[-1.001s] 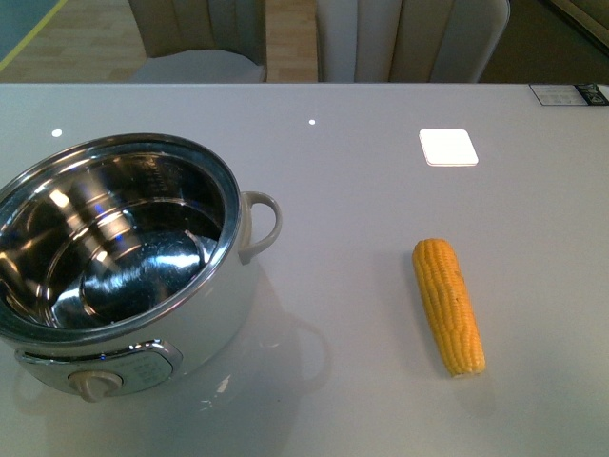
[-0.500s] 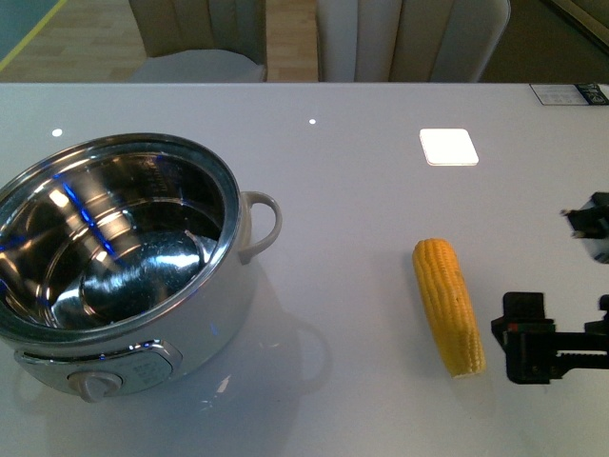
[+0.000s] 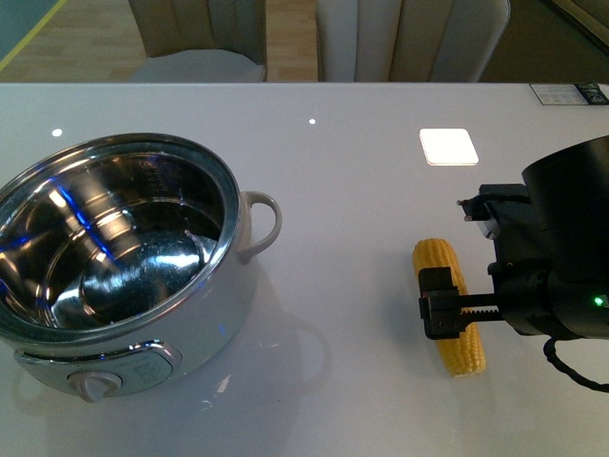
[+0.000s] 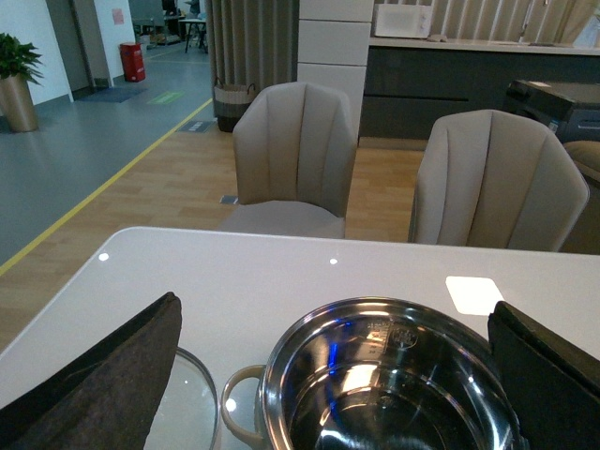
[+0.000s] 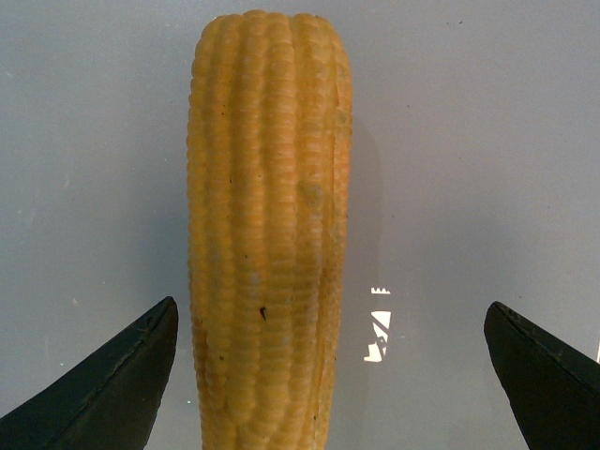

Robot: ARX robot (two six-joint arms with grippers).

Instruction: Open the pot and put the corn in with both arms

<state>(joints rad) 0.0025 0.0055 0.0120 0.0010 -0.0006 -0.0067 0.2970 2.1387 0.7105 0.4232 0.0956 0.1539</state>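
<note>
The white pot (image 3: pixel 228 305) stands open at the front left, its steel bowl empty. The corn (image 3: pixel 441 262) lies on the table to the right, lengthwise away from me. My right gripper (image 3: pixel 463 312) is open and hovers over the cob's near half. In the right wrist view the corn (image 5: pixel 267 234) lies between the spread fingers (image 5: pixel 112 384) of the right gripper (image 5: pixel 328 384), nearer one finger and untouched. My left gripper (image 4: pixel 323 394) is open and empty above the pot (image 4: pixel 394 375); it does not show in the front view. A glass lid (image 4: pixel 187 412) lies beside the pot's handle.
A white square patch (image 3: pixel 448 147) is on the grey table (image 3: pixel 362 190) behind the corn. Beige chairs (image 3: pixel 409 38) stand past the far edge. A dark label (image 3: pixel 569 93) lies at the far right corner.
My right arm has come in from the right and now hovers over the corn, open. The pot and the corn have not moved.
</note>
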